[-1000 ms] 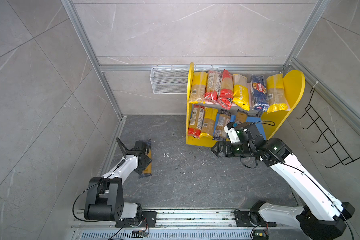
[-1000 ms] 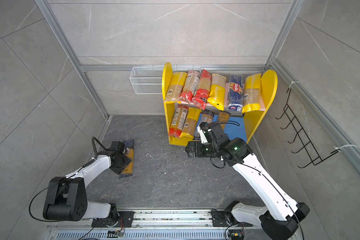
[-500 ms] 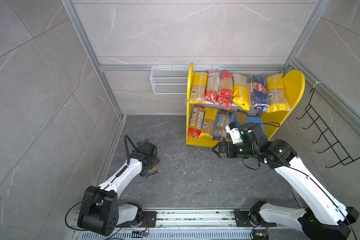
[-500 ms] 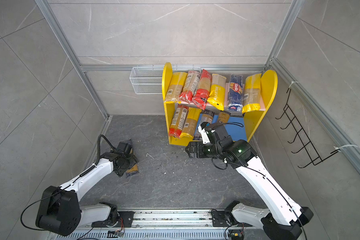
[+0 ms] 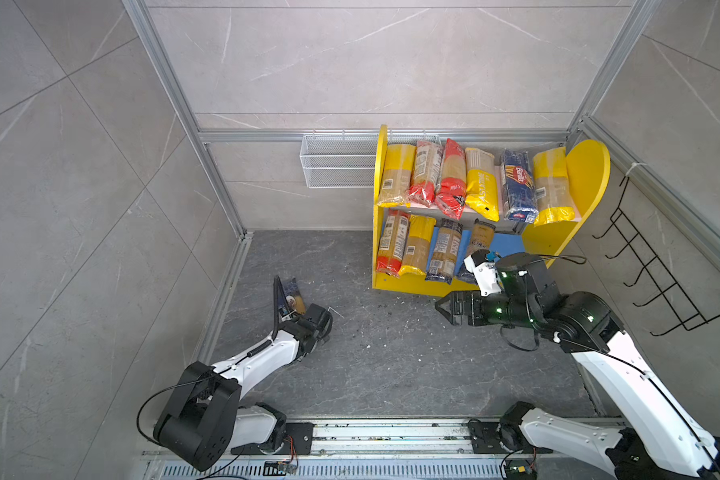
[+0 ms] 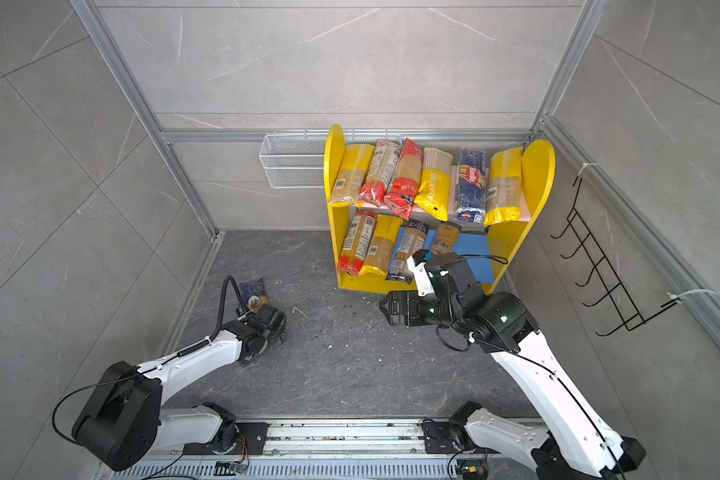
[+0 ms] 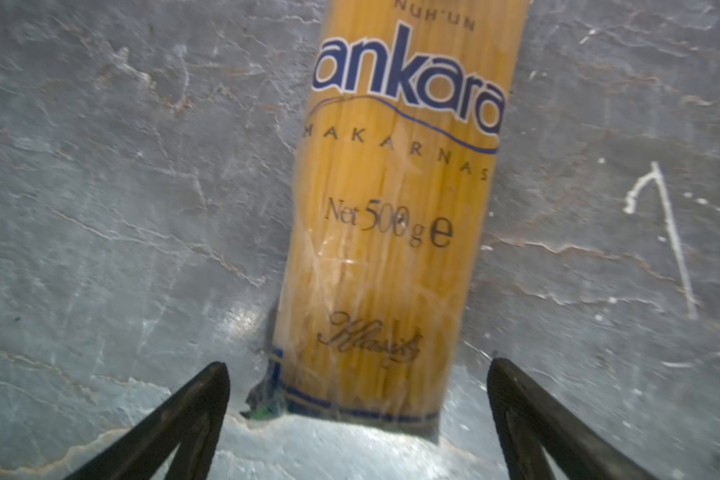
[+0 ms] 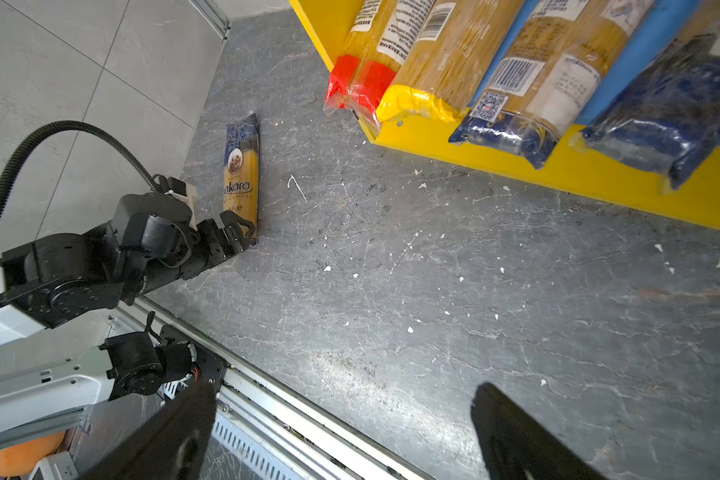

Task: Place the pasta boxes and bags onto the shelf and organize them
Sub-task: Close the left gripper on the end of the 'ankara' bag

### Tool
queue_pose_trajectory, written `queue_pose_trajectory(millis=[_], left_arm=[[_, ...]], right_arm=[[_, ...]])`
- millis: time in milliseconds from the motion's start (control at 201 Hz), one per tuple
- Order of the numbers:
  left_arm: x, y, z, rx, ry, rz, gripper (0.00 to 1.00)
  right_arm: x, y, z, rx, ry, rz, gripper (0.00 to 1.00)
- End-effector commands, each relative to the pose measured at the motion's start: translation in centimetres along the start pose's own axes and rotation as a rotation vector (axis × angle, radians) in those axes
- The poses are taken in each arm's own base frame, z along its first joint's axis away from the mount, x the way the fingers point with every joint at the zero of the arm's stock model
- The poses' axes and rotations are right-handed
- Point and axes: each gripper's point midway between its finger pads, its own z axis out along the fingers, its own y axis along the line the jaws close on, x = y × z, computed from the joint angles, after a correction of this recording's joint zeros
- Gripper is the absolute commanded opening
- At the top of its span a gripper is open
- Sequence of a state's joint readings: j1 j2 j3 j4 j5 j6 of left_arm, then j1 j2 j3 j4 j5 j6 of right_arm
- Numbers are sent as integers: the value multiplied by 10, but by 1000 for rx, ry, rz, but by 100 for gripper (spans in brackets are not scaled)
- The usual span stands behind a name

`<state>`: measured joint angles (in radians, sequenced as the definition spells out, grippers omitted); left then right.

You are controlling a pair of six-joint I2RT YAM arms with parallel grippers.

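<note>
Left wrist view: the left gripper (image 7: 358, 363) is holding its two black fingers (image 7: 192, 411) spread wide. The clear end of a spaghetti packet (image 7: 395, 187), printed "ankara", is lying between the tips. Neither finger is touching the wrapper, and nothing is being gripped.

In both top views this packet (image 5: 292, 297) (image 6: 255, 295) is lying flat on the dark grey floor (image 5: 391, 365), near the left wall and well apart from the shelf (image 5: 587, 174). The left arm is covering the packet's near end, leaving only the dark blue far end and a little of the amber part next to it showing.

Right wrist view: the right gripper (image 8: 346, 392) is also holding its fingers wide apart, with only bare floor and part of the metal rail showing between them. In both top views the right gripper (image 5: 443, 309) (image 6: 385, 309) is hovering over the floor just in front of the shelf's yellow base, pointing towards the left arm.

The shelf is standing against the back wall, beside a white wire basket (image 5: 337, 166). Six packets (image 5: 481, 187) are lying side by side on its upper level. Four more packets (image 5: 416, 245) are leaning on the blue lower board (image 5: 510, 247), crowding its left part. Their near ends are overhanging the yellow front edge (image 8: 599, 178).
</note>
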<state>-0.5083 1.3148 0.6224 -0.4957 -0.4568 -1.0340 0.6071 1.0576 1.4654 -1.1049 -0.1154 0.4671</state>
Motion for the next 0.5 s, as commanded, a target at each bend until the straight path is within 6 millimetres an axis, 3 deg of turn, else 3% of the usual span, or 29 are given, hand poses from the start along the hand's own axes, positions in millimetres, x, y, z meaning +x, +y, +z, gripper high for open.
queue_pose_trajectory(millis=[0,493], left_arm=[[-14,-2,4,-27,-94,-36,99],[16,9,34,-141,-43,-15,90]], right_arm=[[11,-10,-12,40,9,6,100],[16,-18,-36,76,-5,18,100]])
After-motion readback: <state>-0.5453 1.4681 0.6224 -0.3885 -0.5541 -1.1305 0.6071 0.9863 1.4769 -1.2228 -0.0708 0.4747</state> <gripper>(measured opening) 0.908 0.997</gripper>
